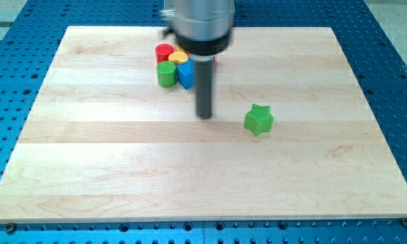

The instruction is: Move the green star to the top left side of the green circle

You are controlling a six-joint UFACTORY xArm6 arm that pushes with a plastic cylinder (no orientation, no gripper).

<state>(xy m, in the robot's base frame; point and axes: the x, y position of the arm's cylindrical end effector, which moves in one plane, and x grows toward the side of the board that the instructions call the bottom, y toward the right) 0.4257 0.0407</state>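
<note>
The green star [259, 119] lies alone on the wooden board, right of centre. The green circle [166, 74] stands in a tight cluster near the view's top, left of centre. My tip [204, 116] rests on the board between them, about 80 pixels to the left of the star and below-right of the cluster, touching neither. The rod rises from it to the arm's grey body at the view's top.
The cluster also holds a red cylinder [164, 51], a yellow block [179, 57] and a blue block [186, 74], all touching the green circle. A red piece shows behind the rod. The board [88, 169] lies on a blue perforated table.
</note>
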